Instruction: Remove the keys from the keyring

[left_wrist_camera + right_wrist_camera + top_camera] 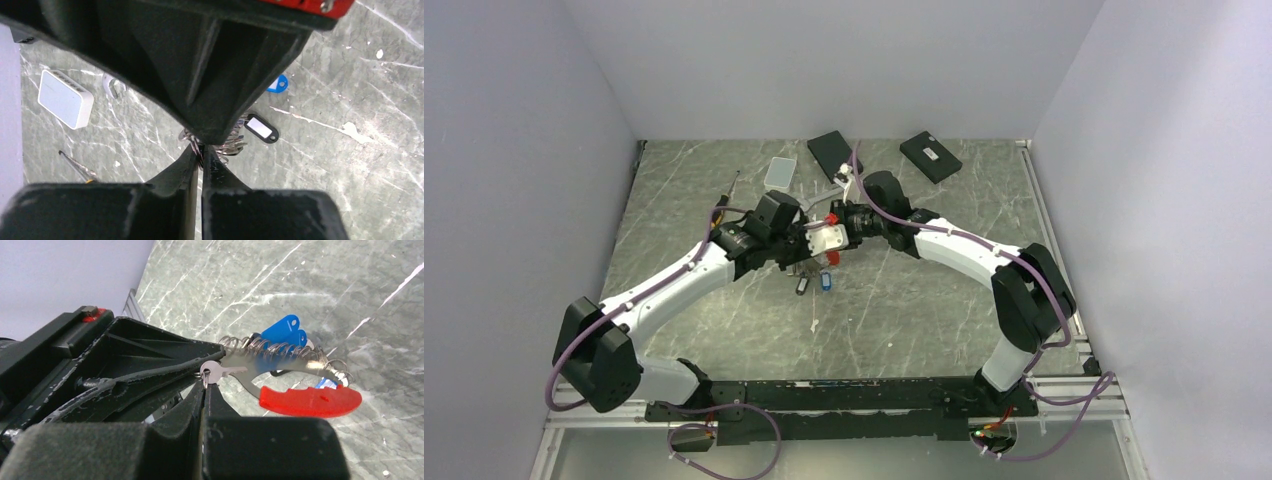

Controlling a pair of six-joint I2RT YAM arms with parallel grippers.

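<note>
Both grippers meet over the table's middle. In the right wrist view the keyring is a red curved clip on a grey metal arc strung with several thin rings, held above the table. Blue-headed keys hang at its far side. My right gripper is shut on a small ring carrying a little silver key. My left gripper is shut on thin rings of the bunch. From above, a blue tag and a black tag hang below the left gripper and the right gripper.
A black tag with a white label and a blue tag lie below. A white box, a wrench end and a screwdriver lie to the left. Two black boxes sit at the back.
</note>
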